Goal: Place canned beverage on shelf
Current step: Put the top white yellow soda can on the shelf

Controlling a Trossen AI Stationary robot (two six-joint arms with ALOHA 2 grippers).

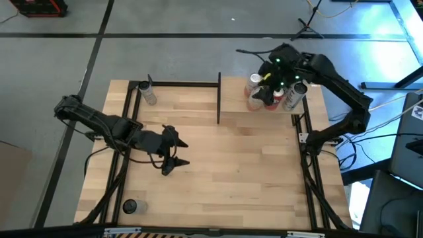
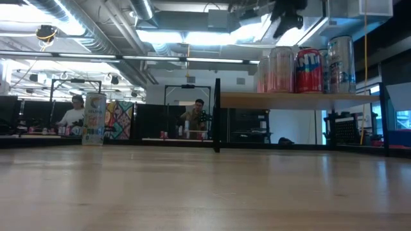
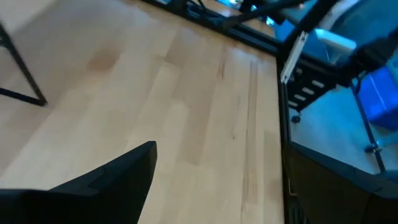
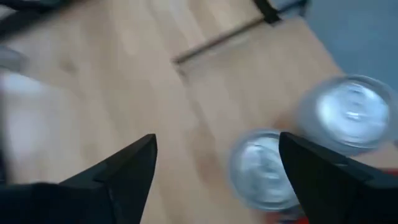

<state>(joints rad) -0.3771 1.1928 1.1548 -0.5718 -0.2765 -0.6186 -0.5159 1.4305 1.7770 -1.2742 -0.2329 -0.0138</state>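
The shelf (image 1: 232,94), a small light-wood board on black posts, stands at the table's far right; the low view shows its edge (image 2: 257,99). Four cans stand upright on it: two pink-white ones (image 2: 279,69), a red one (image 2: 309,69) and a tall silver one (image 2: 340,64). My right gripper (image 1: 273,78) hovers above them, open and empty. In the right wrist view (image 4: 217,168) two can tops (image 4: 264,168) (image 4: 351,112) show below its fingers. My left gripper (image 1: 177,153) is open and empty over the table's left middle.
A tall pale can (image 1: 147,92) stands on the tabletop at the far left, also in the low view (image 2: 94,119). Another can (image 1: 132,207) stands near the front left corner. A black post (image 1: 219,99) marks the shelf's left end. People sit in the room beyond the table.
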